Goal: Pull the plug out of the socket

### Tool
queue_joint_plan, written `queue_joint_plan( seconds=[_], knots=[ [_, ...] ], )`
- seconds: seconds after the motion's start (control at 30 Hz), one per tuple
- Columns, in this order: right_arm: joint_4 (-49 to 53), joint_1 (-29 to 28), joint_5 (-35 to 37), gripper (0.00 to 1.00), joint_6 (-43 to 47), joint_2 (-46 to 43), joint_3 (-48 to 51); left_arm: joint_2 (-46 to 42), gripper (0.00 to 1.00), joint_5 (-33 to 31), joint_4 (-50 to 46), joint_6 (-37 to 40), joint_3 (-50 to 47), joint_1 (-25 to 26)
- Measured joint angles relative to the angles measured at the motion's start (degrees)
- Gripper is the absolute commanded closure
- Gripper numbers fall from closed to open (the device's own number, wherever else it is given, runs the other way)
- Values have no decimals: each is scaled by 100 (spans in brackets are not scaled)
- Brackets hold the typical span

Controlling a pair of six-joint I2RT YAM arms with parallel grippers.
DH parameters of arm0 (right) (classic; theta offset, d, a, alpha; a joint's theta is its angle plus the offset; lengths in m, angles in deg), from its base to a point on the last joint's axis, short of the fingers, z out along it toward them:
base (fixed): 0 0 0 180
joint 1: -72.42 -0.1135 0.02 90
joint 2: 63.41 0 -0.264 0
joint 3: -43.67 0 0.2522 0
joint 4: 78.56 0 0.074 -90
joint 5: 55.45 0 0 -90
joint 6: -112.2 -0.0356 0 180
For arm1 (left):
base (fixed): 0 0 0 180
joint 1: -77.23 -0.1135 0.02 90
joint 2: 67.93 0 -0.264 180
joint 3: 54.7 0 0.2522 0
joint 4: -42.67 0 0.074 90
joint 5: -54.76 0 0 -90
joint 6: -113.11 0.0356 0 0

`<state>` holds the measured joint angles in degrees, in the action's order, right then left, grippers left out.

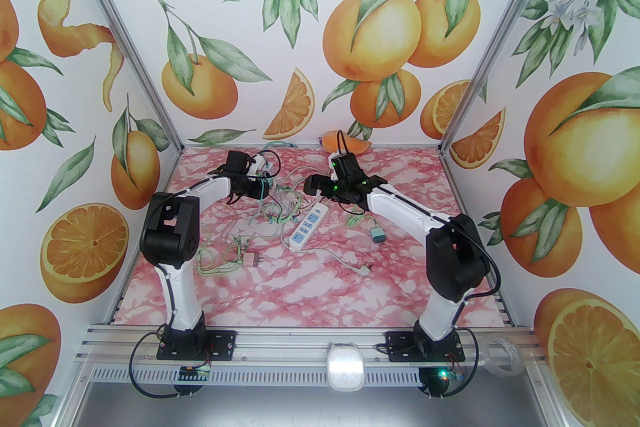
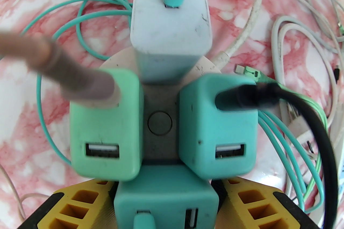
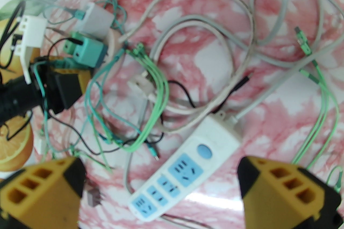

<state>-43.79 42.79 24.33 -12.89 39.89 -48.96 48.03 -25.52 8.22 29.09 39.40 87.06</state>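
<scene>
A round beige socket hub [image 2: 160, 139] with a grey centre button carries several plugs: a white one [image 2: 169, 21] at the far side, a green one [image 2: 104, 126] on the left, a teal one [image 2: 217, 126] on the right and a teal plug [image 2: 164, 195] nearest me. My left gripper [image 2: 166, 203] is shut on that near teal plug, with a yellow finger [image 2: 80, 201] pressed against each of its sides. In the top view the left gripper [image 1: 252, 187] sits at the hub at the back left. My right gripper [image 3: 161, 171] hangs open above a white power strip [image 3: 185, 168].
Tangled green, white and black cables [image 1: 272, 209] spread around the hub and the power strip [image 1: 307, 227]. A loose pink adapter [image 1: 251, 260], a teal adapter [image 1: 377, 235] and a white plug [image 1: 362, 269] lie on the pink marble table. An orange object [image 1: 345, 142] sits at the back wall.
</scene>
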Motion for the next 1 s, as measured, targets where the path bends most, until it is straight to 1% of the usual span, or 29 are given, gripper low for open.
queue_joint_plan(
  seconds=[0.07, 0.1, 0.33, 0.6, 0.77, 0.93, 1.0],
  knots=[
    [-2, 2, -17, 0, 0, 0, 0, 2, 63, -63, -33, 39, 20, 24],
    [-2, 0, -26, 0, 0, 0, 2, 2, 64, -114, -39, 48, 28, 44],
    [4, -11, -81, 0, 4, 0, 0, -87, 64, -358, 20, 35, -92, 195],
    [15, -168, -155, 0, 114, 210, -243, -868, 64, -470, 103, -162, -1110, 584],
    [-251, -221, -431, 1, 46, 400, -306, -1447, 63, -529, 129, -363, -1790, 868],
    [-577, -219, -787, 23, -90, 566, -315, -1926, 63, -647, 149, -616, -2328, 1185],
    [-603, -219, -940, 26, -162, 713, -396, -2068, 62, -667, 153, -710, -2479, 1272]
  ],
)
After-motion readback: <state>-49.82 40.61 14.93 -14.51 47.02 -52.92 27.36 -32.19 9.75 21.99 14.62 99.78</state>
